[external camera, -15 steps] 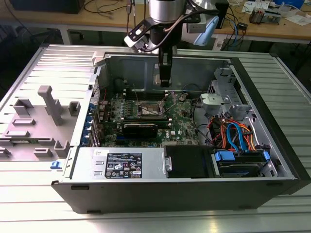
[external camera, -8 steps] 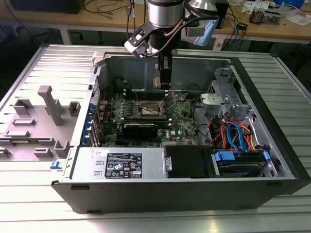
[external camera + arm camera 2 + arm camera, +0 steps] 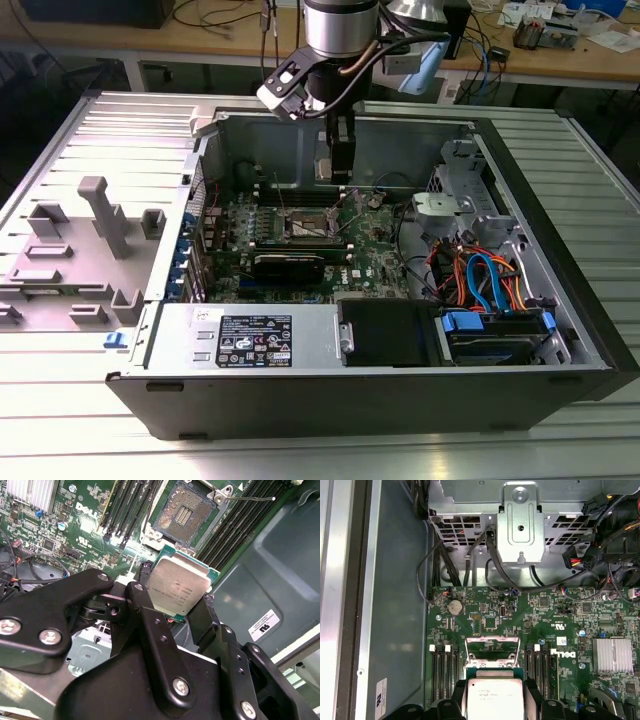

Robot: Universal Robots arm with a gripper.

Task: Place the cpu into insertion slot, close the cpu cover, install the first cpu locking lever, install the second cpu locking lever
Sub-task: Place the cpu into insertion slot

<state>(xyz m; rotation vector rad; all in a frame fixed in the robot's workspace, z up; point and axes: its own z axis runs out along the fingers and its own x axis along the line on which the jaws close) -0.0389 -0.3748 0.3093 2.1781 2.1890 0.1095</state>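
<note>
So this is step one, the cpu placement, and nothing after it has been done yet. The cpu (image 3: 177, 585) is clamped edge-on between the two fingers of the claw (image 3: 176, 594) with its metal top facing the camera, and it's held in the air above the motherboard (image 3: 375, 240), clearly apart from the board. The insertion slot (image 3: 182, 515) is bare, with the contact field exposed and no chip seated. The cpu cover (image 3: 491, 641) looks to be swung up and out of the way, though how far up can't be told. One thin locking lever (image 3: 250, 499) can be seen sticking out beside the socket.

Judging from this, the placement calls for the chip to be squared up with the socket's edges and kept flat, since those contacts probably won't forgive a tilted or sliding drop.

As for containers: the computer case (image 3: 350, 400) is laid open on the ribbed tabletop (image 3: 60, 420). Inside it sit the motherboard, a metal drive cage (image 3: 520, 520) and a bundle of blue and orange cables (image 3: 480, 275). The long memory slots (image 3: 240, 525) on the board look unfilled
</note>
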